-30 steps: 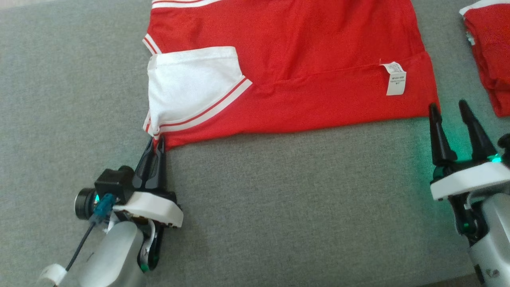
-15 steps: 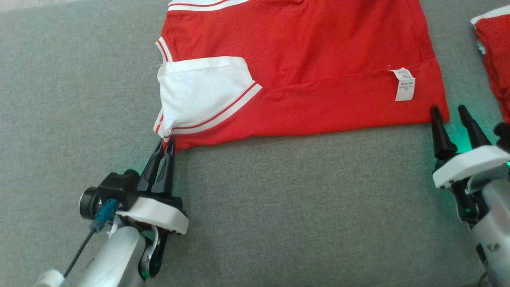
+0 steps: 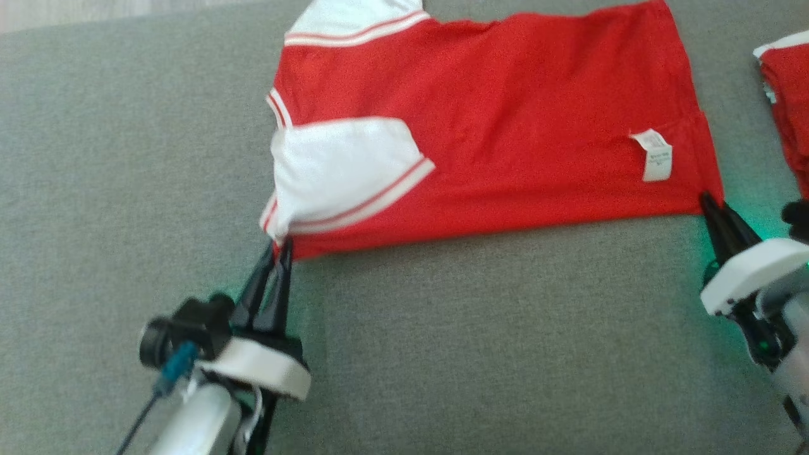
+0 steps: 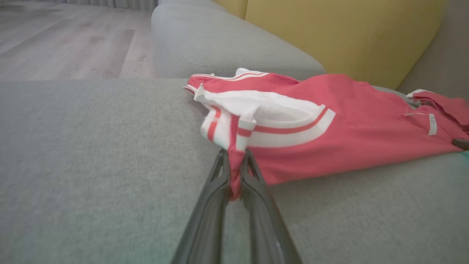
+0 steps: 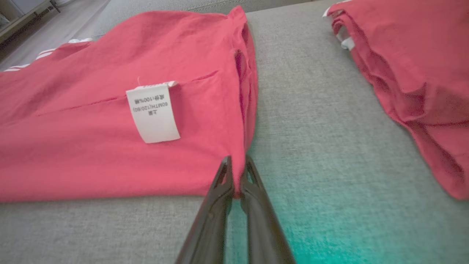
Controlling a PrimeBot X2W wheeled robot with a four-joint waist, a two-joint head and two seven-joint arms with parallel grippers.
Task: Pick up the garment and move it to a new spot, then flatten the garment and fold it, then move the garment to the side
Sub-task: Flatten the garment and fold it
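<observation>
A: Previously spread, the right gripper (image 3: 709,202) now pinches a near corner of the red-and-white jersey shirt (image 3: 505,114); the left gripper (image 3: 281,246) grips the opposite corner.
B: Left wrist?
A: Striped sleeve fabric between closed tips, shirt ahead on the grey sofa cushion (image 4: 91,146).
B: Right wrist?
A: Hem clamped. One fold done, I'd judge; more folding and moving aside remain.

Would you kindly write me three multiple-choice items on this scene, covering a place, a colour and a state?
1. Where on the red shirt is the white label? A) at the end by the right gripper B) at the collar C) off the shirt
2. The folded-over sleeve is mainly: A) blue B) white C) yellow
3. The left gripper is: A) wide open B) shut on the shirt's corner C) clear of the cloth
Answers: 1 A, the label lies just beyond that gripper's tips; 2 B, white with red stripes; 3 B, its fingers pinch red cloth.
</observation>
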